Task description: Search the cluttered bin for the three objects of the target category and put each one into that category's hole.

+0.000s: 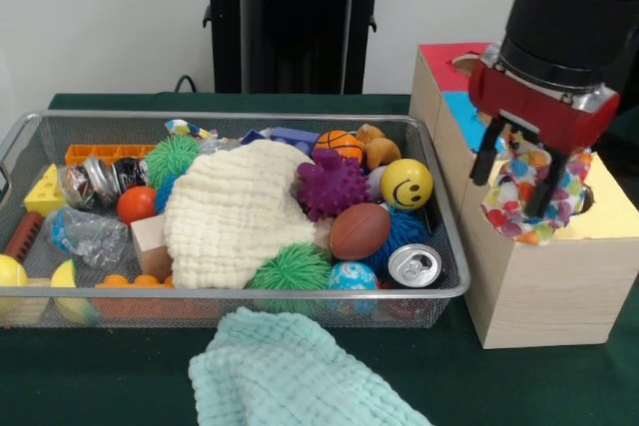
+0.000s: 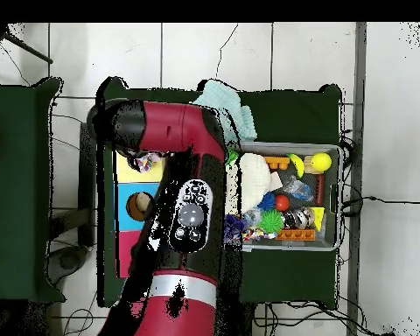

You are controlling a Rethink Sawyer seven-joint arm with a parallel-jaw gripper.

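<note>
1. Frontally, the gripper (image 1: 521, 197) is hanging over the yellow section of the wooden sorting box (image 1: 544, 286), its dark fingers (image 1: 548, 187) open around a multicoloured speckled cloth (image 1: 527, 199) with the fabric still hanging from them; judged from this, the release at that hole has not yet happened.
2. Beside the box, the wire-mesh bin (image 1: 449, 291) is holding the remaining clutter: a cream knitted cloth (image 1: 235, 212) is lying across the middle, with a purple spiky ball (image 1: 329, 185), a small football (image 1: 359, 230), a yellow smiley ball (image 1: 405, 184) and a drink can (image 1: 413, 265) crowding its right side.
3. A pale green cloth (image 1: 290, 376) is resting outside the bin on the dark green tablecloth (image 1: 100, 376), probably still awaiting sorting.
4. Overhead, the red arm (image 2: 183, 210) is covering only part of the box; the speckled cloth is peeking out at the yellow section.
5. Around the table, white floor tiles (image 2: 393, 105) and loose cables (image 2: 380, 199) are showing.
</note>
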